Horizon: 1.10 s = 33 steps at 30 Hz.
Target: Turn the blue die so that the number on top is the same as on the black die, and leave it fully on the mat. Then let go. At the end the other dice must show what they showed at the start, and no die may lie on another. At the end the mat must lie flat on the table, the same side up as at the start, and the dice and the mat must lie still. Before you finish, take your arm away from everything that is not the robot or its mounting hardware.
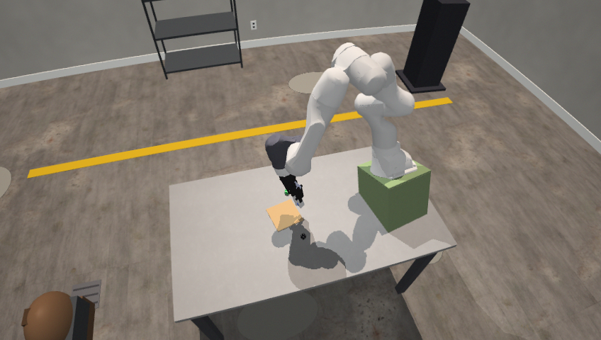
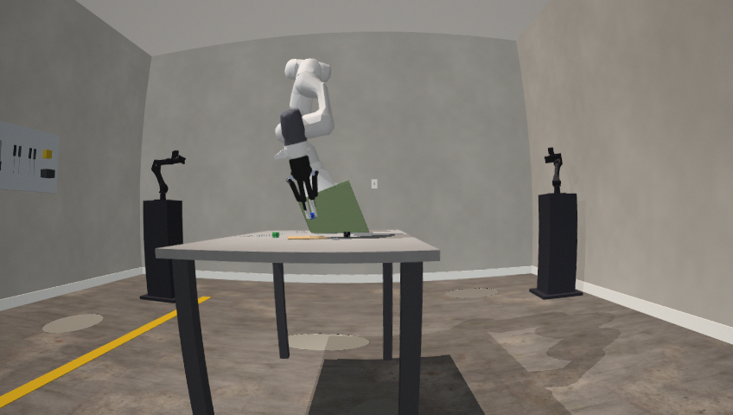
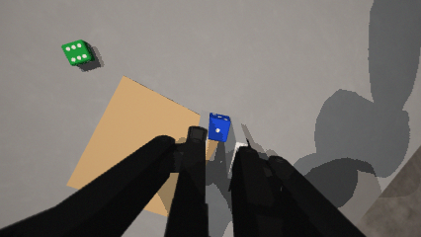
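Note:
My gripper (image 3: 216,127) is shut on the blue die (image 3: 218,126) and holds it in the air above the right edge of the tan mat (image 3: 135,140). The die also shows as a blue speck between the fingertips in the exterior view (image 2: 311,215) and in the top view (image 1: 300,203), well above the table. The mat lies flat on the table (image 1: 284,214). The black die (image 1: 302,236) sits on the table just beside the mat, in the arm's shadow; its top number is too small to read. It is out of the wrist view.
A green die (image 3: 77,52) showing six lies on the table beyond the mat's far corner, also seen in the exterior view (image 2: 275,234). The arm's green base block (image 1: 394,195) stands at the table's right side.

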Available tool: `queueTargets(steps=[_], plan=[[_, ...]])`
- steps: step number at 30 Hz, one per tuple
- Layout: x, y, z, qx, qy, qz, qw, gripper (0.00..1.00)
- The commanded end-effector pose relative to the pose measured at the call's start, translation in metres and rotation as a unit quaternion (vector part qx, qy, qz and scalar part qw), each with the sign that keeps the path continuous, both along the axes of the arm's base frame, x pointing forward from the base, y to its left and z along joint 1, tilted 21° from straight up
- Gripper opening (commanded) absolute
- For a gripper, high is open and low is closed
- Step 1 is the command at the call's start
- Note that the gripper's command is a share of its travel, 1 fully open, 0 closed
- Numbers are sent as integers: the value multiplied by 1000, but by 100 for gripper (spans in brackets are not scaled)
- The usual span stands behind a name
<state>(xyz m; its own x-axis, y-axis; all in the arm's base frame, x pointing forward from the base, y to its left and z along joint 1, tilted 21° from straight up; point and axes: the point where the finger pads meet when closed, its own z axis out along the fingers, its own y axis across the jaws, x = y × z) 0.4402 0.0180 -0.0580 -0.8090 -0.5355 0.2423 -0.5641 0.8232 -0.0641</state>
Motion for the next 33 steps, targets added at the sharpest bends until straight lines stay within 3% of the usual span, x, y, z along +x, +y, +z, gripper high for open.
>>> queueTargets(steps=[1, 10, 13, 14, 15, 26, 29, 33], plan=[[-34, 7, -7, 52, 57, 39, 996, 9], [-74, 27, -14, 161, 97, 46, 981, 9], [-76, 28, -15, 167, 97, 46, 980, 9], [-84, 36, -15, 200, 99, 48, 973, 9], [-85, 37, -16, 207, 99, 48, 972, 9], [-100, 68, -15, 320, 71, 56, 943, 9], [-101, 70, -15, 328, 67, 57, 941, 9], [-100, 84, -13, 372, 36, 60, 926, 9]])
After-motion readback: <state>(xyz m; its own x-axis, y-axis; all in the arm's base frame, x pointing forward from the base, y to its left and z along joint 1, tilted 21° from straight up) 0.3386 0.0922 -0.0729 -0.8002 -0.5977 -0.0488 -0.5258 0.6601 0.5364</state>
